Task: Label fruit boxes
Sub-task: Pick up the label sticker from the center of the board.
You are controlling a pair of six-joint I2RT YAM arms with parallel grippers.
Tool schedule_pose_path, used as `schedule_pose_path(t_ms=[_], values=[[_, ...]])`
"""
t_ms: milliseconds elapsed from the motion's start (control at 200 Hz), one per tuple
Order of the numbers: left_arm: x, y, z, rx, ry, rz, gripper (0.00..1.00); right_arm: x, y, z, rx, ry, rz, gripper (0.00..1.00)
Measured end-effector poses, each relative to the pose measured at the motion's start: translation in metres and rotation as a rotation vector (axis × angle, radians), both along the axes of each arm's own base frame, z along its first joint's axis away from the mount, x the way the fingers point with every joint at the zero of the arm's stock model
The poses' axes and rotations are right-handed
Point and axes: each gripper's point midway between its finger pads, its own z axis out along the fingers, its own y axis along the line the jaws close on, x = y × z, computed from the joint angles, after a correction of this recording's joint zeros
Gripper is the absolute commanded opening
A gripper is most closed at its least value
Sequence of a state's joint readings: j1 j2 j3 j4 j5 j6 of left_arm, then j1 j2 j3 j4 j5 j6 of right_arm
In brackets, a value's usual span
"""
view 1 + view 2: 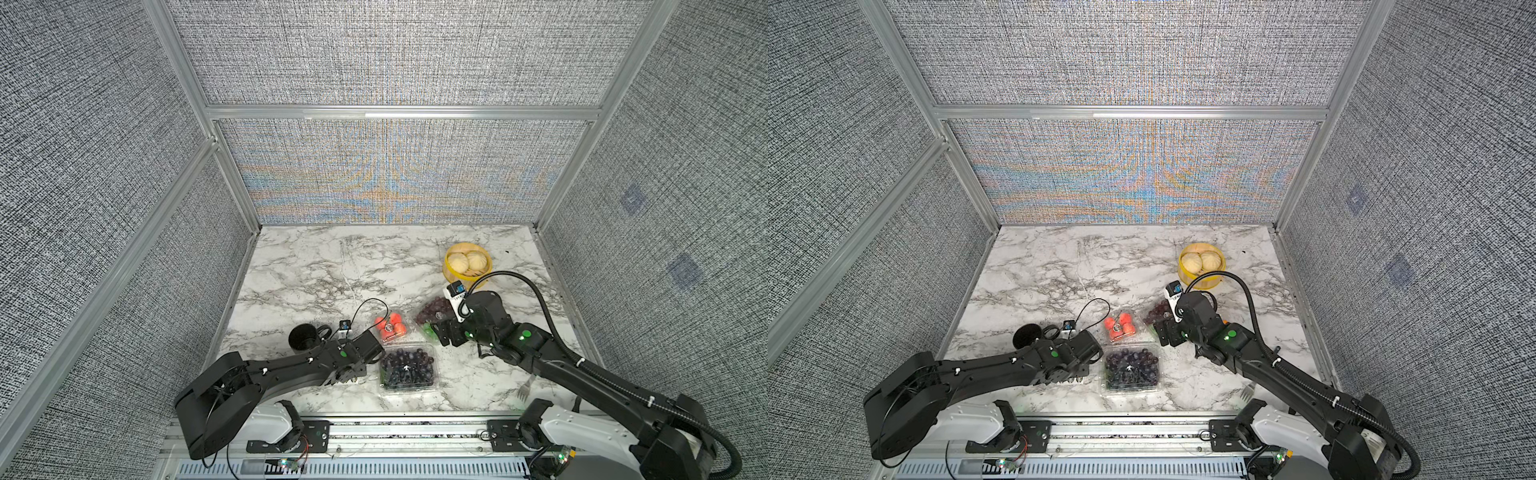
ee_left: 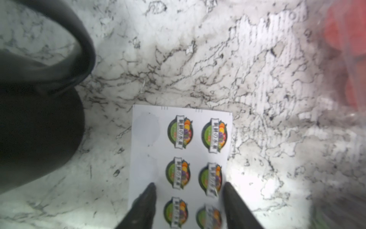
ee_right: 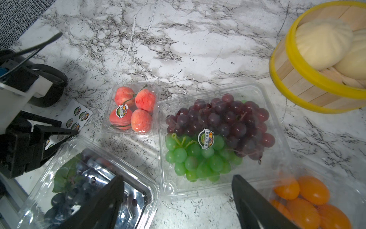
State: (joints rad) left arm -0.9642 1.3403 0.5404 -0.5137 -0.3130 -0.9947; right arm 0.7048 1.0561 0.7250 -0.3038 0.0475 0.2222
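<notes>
Left wrist view: left gripper low over the white sheet of round fruit stickers, fingertips partly apart and straddling one sticker whose edge looks lifted; nothing visibly pinched yet. Two blank circles on the sheet. Right wrist view: right gripper spread wide, holding nothing, hovering above the boxes. Small clear clamshell of red fruit and clear clamshell of purple and green grapes both carry a sticker on the lid, sitting mid-counter toward the front. Larger clear clamshell of dark purple grapes nearest the front edge; sticker not confirmed, glare on lid. Small clear clamshell of orange fruit near the right side, no sticker seen. Round yellow steamer basket with pale buns toward the back right. Black mug just beside the sheet. Risks: the loose sheet may lift or slide with the sticker since nothing pins it; sticker could fold onto itself or cling to a fingertip; the thin lids may flex or skid under pressing.
</notes>
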Motion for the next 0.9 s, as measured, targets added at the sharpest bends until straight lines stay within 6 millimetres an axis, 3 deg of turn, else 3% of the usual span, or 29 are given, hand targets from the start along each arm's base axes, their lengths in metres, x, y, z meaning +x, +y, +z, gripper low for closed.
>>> schedule_pose_path(t_ms=[105,295,350,470,791,901], values=[[-0.002,0.000,0.001,0.005,0.014,-0.013,0.20,-0.001,0.000,0.001,0.005,-0.002,0.003,0.88],[-0.002,-0.003,0.002,0.012,0.032,-0.033,0.17,-0.003,0.001,0.003,0.016,-0.006,0.010,0.88],[0.000,-0.007,0.006,-0.002,0.025,-0.041,0.10,-0.004,0.003,0.003,0.024,-0.002,0.020,0.88],[-0.011,-0.002,0.012,0.005,0.070,-0.062,0.07,-0.006,0.007,0.005,0.046,-0.001,0.040,0.88],[0.002,-0.020,0.045,-0.060,0.010,-0.121,0.01,-0.013,0.015,0.013,0.103,-0.010,0.088,0.88],[0.014,-0.025,0.076,-0.104,-0.080,-0.124,0.01,-0.022,0.027,0.021,0.191,0.000,0.142,0.90]])
